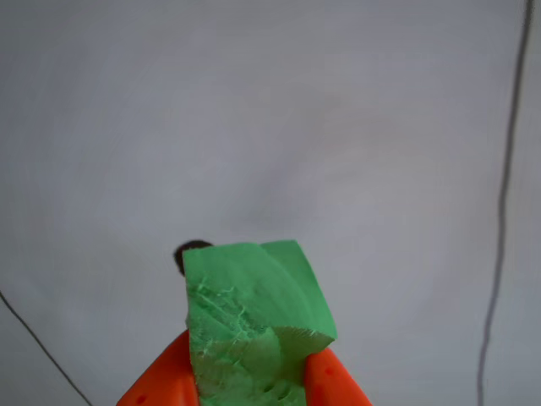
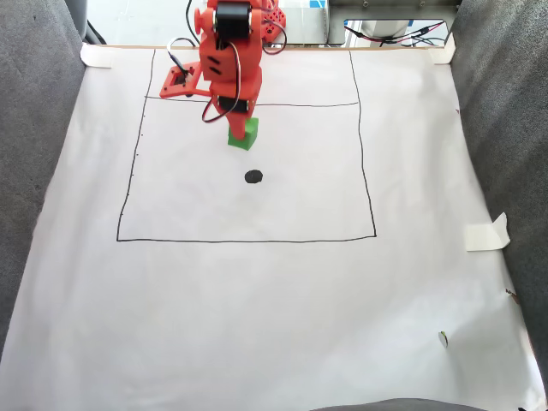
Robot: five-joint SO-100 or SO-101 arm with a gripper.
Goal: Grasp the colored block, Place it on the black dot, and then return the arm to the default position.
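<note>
The green block [image 1: 249, 317] fills the lower middle of the other view, clamped between my two orange fingers [image 1: 165, 381]. My gripper [image 1: 249, 385] is shut on it. Just beyond the block's upper left corner, the black dot [image 1: 188, 252] peeks out, mostly covered by the block. In the fixed view the orange arm [image 2: 229, 60] reaches down from the top, holding the green block [image 2: 243, 134] at its tip. The black dot [image 2: 253, 177] lies on the white paper a short way below the block, apart from it.
A drawn black rectangle [image 2: 247, 240] frames the work area on the white paper sheet [image 2: 257, 317]. Grey fabric [image 2: 34, 128] borders both sides. Cables and equipment [image 2: 385, 26] sit behind the arm's base. A taped corner [image 2: 486, 233] sticks up at the right.
</note>
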